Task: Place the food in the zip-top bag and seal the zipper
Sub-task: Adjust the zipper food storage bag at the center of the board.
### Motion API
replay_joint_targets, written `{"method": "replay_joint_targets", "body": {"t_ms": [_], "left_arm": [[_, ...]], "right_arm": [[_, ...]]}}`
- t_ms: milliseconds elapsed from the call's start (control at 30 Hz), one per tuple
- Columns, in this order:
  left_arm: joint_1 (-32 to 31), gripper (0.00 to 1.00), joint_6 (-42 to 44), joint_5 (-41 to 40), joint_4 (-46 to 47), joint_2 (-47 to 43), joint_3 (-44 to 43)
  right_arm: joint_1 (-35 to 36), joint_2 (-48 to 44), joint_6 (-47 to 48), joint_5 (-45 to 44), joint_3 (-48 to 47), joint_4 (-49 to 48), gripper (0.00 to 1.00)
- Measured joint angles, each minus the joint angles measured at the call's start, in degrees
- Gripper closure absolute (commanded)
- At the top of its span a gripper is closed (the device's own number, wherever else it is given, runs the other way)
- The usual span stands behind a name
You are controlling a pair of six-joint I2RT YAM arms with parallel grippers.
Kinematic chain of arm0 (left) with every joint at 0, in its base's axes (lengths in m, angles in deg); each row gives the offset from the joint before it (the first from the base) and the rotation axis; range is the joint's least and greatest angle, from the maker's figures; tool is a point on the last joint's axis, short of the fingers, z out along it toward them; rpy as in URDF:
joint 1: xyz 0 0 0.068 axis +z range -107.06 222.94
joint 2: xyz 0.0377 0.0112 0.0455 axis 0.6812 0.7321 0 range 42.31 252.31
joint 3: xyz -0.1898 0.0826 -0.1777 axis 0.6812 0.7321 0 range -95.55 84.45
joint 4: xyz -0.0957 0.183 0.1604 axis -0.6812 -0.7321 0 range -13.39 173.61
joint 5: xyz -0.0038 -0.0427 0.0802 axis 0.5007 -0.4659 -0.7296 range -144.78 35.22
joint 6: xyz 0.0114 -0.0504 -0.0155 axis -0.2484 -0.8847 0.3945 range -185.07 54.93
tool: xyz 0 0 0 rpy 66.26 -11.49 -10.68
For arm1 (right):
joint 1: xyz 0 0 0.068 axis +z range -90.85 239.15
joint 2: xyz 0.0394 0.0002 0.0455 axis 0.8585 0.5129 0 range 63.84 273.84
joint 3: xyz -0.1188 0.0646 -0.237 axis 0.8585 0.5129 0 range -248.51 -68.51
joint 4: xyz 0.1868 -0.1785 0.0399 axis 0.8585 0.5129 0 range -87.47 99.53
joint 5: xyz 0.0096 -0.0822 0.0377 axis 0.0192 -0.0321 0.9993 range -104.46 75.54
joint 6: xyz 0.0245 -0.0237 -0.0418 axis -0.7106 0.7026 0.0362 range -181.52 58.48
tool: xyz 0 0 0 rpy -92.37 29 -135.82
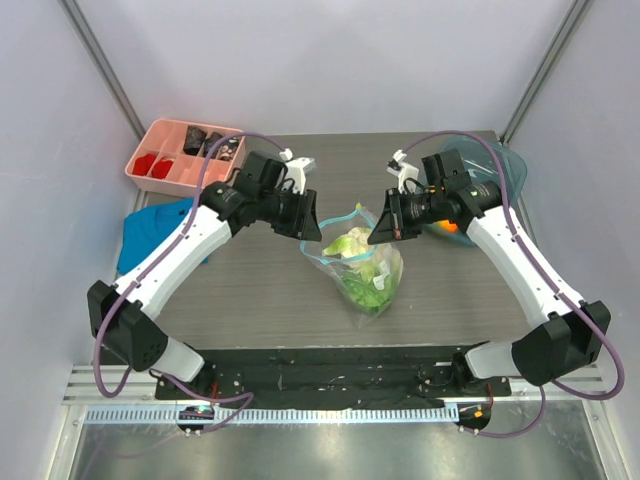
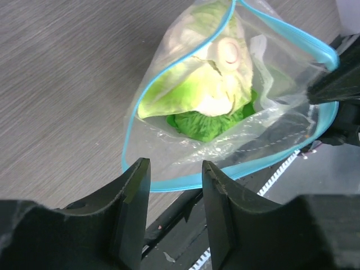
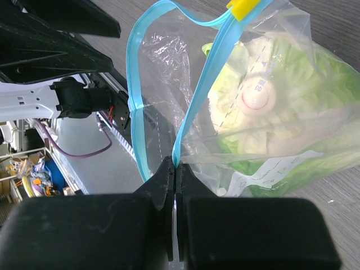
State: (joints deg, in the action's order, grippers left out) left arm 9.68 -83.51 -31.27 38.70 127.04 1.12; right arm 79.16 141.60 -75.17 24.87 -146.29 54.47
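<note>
Right gripper [image 3: 175, 175] first, hard against your right wrist lens: jaws pinched fully together on the zipper [image 3: 198, 95], clamping one point of the light-blue strip.

Left gripper [image 2: 175, 169]: jaws part open, nothing between them. The strip's near run lies just past the tips; contact not evident.

Zip-top bag [image 1: 366, 268] sits mid-table, between the two grippers, mouth toward the far side.

Progress, as you can judge it:
- Cabbage [image 2: 216, 90] is inside the bag.
- Mouth gapes in a wide loop; the two blue lips stand well apart except at the right pinch. Sealing not done.
- Something orange [image 1: 452, 228] shows by the teal bowl [image 1: 508, 165], outside the bag. Likely fruit yet to load.

Hard to make out:
- Right arm covers most of the bowl, so you can't count what's in it.
- Small fruits under the cabbage: cannot tell through the crinkled plastic.
- Yellow tab [image 3: 243, 8] on the strip is cut off at the frame top.
</note>
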Motion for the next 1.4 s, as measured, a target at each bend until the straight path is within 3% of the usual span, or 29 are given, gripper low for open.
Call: {"method": "replay_joint_targets", "body": {"t_ms": [100, 233, 467, 633, 800, 900, 1033, 1300, 1400], "left_arm": [[-0.1, 0.47, 0.7, -1.7, 0.0, 0.9, 0.0], [-0.1, 0.54, 1.2, -2.3, 0.0, 2.9, 0.0], [-0.7, 0.39, 0.3, -0.3, 3.5, -2.2, 3.8], [-1.5, 0.38, -2.9, -4.7, 3.5, -6.8, 6.8], [-1.3, 0.38, -6.4, -7.9, 3.1, -5.6, 10.3], [-1.2, 0.53, -7.7, -8.2, 3.0, -2.8, 10.4], [-1.2, 0.99, -8.8, -7.0, 2.8, 1.3, 8.6], [-1.3, 1.00, -7.8, -1.9, 1.8, 2.2, -1.6], [-1.2, 1.00, -7.1, -0.2, 1.6, 2.0, -2.8]], "right_arm": [[0.0, -0.2, 0.3, 0.0, 0.1, 0.0, 0.99], [0.0, -0.5, 0.5, -0.1, 1.0, 0.2, 0.99], [0.0, -0.9, 0.5, -0.3, 1.5, 0.2, 0.99], [0.0, -2.0, 0.4, -0.4, 3.1, -0.3, 0.99], [0.0, -3.1, 0.4, -0.4, 4.1, -0.7, 0.99], [0.0, -3.4, 0.4, -0.4, 4.4, -0.9, 0.99], [0.0, -3.8, 0.4, -0.5, 4.9, -0.9, 0.99], [-1.0, -4.0, 1.1, -1.7, 4.9, -0.9, 0.96], [-1.2, -4.0, 1.3, -2.3, 4.9, -0.9, 0.86]]}}
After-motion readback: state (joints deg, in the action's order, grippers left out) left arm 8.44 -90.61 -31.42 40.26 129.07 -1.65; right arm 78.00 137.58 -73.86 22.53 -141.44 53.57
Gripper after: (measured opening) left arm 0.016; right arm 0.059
